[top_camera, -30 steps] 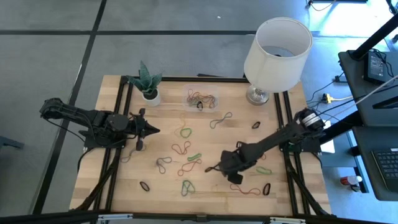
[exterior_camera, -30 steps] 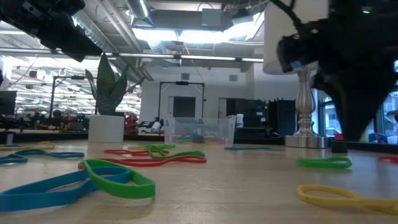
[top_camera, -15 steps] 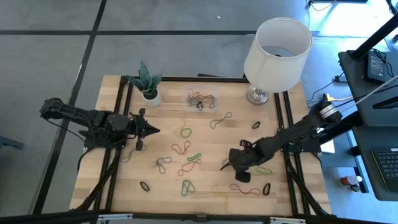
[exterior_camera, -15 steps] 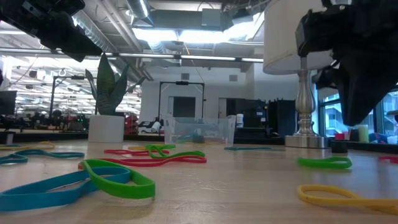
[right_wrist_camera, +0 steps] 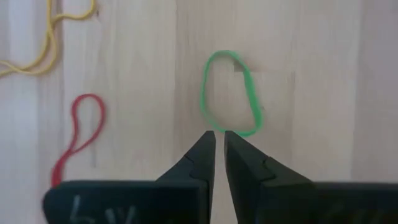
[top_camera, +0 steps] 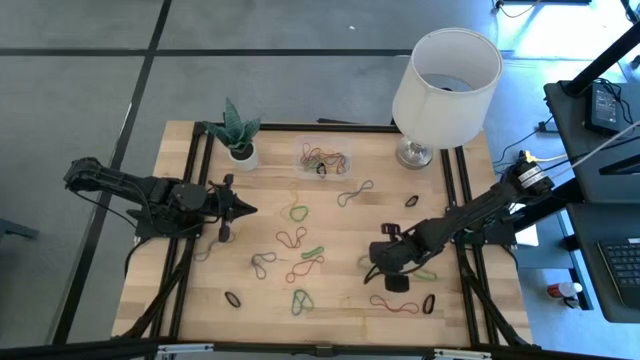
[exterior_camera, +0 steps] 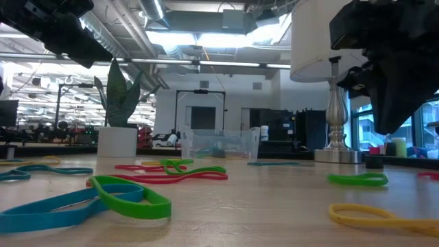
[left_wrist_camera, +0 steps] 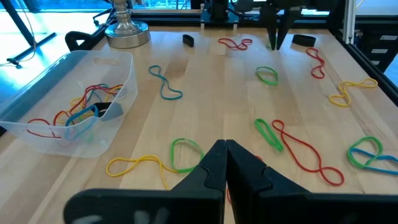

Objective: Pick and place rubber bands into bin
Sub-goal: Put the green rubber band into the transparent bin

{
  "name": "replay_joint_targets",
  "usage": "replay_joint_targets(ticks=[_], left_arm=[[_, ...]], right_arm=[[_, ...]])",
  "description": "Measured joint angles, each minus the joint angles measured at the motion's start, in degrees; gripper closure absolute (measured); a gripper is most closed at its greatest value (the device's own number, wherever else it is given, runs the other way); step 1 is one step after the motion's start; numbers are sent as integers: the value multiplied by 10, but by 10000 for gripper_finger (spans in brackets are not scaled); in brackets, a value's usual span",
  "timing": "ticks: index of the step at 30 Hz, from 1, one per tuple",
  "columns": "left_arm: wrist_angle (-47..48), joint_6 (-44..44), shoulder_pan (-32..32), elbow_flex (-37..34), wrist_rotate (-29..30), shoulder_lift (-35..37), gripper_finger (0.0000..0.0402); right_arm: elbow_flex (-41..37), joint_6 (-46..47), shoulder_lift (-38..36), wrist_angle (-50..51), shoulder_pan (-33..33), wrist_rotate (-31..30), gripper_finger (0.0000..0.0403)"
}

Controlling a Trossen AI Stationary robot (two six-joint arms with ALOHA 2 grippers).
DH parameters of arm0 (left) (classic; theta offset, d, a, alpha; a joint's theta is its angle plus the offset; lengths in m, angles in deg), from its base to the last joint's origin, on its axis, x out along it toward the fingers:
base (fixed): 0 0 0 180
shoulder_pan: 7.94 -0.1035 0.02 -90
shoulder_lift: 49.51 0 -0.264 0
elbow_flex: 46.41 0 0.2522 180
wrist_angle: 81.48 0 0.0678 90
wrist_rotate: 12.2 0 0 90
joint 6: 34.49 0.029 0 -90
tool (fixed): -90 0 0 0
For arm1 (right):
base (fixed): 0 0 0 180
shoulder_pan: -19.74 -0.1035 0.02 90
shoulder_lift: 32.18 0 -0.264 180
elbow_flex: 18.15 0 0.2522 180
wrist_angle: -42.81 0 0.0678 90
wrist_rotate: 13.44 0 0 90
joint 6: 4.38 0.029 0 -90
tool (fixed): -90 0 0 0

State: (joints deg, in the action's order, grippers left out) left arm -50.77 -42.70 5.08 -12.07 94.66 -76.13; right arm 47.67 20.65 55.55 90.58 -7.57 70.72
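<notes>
The right gripper (right_wrist_camera: 219, 140) points straight down over a thin green rubber loop (right_wrist_camera: 231, 93) lying flat on the pale wooden worktop (top_camera: 260, 200), its two dark jaws drawn almost together with a narrow slit between them and nothing held. The egg-shaped loop has its long axis in line with the jaws. Beside it lie a red band (right_wrist_camera: 79, 134) pinched into a figure-eight and a tangled yellow band (right_wrist_camera: 53, 25).

From above, this gripper sits in the worktop's front right part, with many more thin elastic bands, green, red, black and tan, scattered across the wood. The small shallow clear plastic bin (top_camera: 323, 157) stands near the back edge, between a small white plant pot (top_camera: 241, 153) with a spiky green plant and a metal-footed lamp with a white drum shade (top_camera: 446, 75); a tangle of coloured bands already lies inside it.

The left gripper (left_wrist_camera: 225, 149) waits at the left side, jaws closed and empty, aimed across the worktop.
</notes>
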Motion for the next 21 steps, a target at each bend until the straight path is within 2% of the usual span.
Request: replay_joint_targets(ticks=[5,12,21], left_arm=[[0,0,0,0,0,0,400],[0,0,0,0,0,0,400],[0,0,0,0,0,0,400]], right_arm=[[0,-22,0,-17,0,-35,363],[0,-32,0,-59,0,-37,363],[0,-28,0,-60,0,-37,363]])
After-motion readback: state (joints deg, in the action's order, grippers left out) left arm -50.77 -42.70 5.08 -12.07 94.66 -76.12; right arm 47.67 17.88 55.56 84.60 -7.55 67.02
